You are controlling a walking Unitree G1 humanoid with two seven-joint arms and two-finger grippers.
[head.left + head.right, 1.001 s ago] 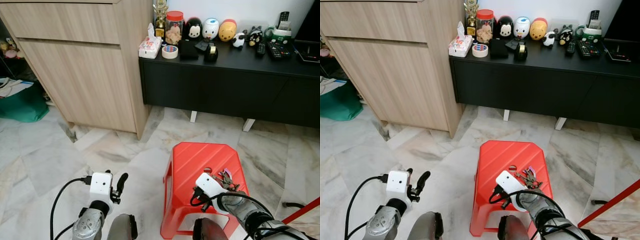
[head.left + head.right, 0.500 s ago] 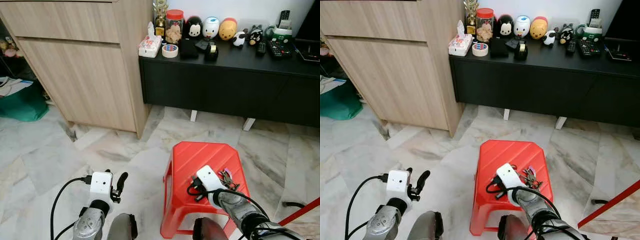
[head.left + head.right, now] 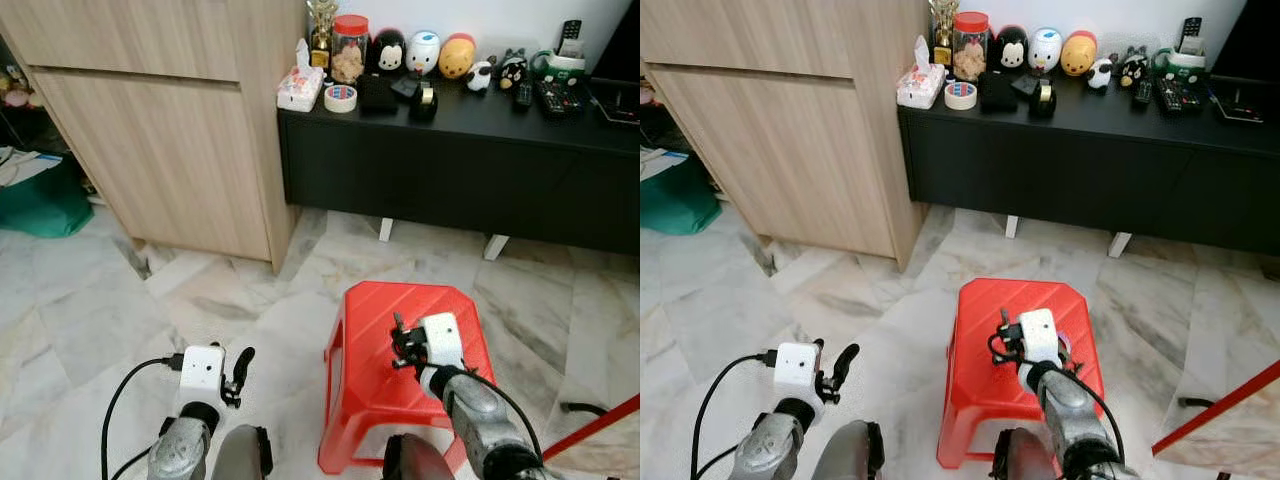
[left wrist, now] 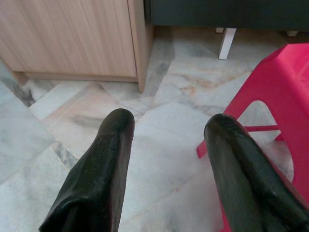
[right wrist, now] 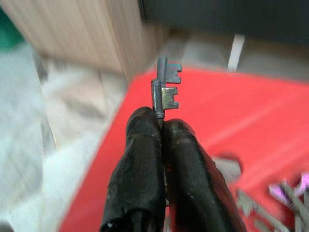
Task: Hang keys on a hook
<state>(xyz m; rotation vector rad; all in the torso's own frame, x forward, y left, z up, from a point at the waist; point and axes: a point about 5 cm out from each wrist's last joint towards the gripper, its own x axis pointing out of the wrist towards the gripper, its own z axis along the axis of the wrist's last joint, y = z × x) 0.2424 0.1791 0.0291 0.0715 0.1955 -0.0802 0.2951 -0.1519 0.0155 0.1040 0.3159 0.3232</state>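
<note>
My right gripper hovers over the red plastic stool, shut on a bunch of keys. In the right wrist view the two black fingers press together and two grey key bits stick out past the tips. More keys of the bunch and a purple piece lie beside the fingers, on the stool top. My left gripper hangs low to the left of the stool over the marble floor, open with nothing between its fingers.
A light wood cabinet stands ahead on the left. Beside it a black sideboard carries toys, a jar, tape and remotes. A green bag lies at far left. A red pole crosses the lower right corner.
The right gripper has swung from pointing left beside the keys on the stool to pointing forward, now shut on the keys and holding two of them off the stool top. The left arm stayed put.
</note>
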